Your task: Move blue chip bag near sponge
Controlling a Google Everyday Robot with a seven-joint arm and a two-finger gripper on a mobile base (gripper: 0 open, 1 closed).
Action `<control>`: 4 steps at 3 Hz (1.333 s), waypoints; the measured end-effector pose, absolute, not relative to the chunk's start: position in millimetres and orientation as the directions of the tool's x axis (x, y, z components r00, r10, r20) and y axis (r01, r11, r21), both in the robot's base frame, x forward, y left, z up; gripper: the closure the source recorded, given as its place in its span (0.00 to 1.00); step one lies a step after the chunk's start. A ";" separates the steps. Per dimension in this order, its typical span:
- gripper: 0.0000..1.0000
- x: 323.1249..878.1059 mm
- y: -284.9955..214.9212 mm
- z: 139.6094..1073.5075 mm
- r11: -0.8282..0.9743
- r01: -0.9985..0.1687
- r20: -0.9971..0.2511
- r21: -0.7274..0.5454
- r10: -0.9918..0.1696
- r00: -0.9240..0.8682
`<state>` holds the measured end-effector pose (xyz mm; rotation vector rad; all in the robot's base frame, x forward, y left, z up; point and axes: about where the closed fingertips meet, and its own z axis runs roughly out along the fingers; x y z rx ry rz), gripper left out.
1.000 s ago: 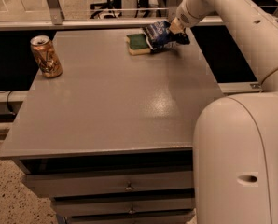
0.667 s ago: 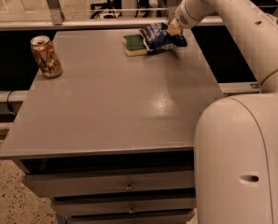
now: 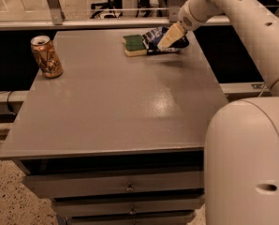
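Observation:
The blue chip bag lies at the far edge of the grey table, dark navy with white lettering. Its left end touches the sponge, a small block with a green top over a pale yellow base. My gripper reaches down from the upper right and is open above the bag, not holding it. The gripper covers the bag's centre; its right end shows beyond it.
A dented copper-coloured can stands upright near the table's far left corner. My white arm spans the upper right, and my body fills the lower right. Drawers sit under the table front. A rail runs behind the table.
The gripper has released the blue chip bag, so it now rests beside the sponge. The sponge has moved slightly left; the can has not moved.

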<state>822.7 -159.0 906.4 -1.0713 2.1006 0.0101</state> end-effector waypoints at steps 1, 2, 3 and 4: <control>0.00 811.2 -164.5 915.9 0.633 -0.703 -0.644 -0.324 -0.692 -0.327; 0.00 742.8 -189.6 961.6 0.565 -0.761 -0.765 -0.320 -0.627 -0.144; 0.00 683.2 -237.8 983.8 0.476 -0.783 -0.773 -0.400 -0.634 0.010; 0.00 687.8 -235.7 980.3 0.459 -0.781 -0.757 -0.423 -0.653 0.027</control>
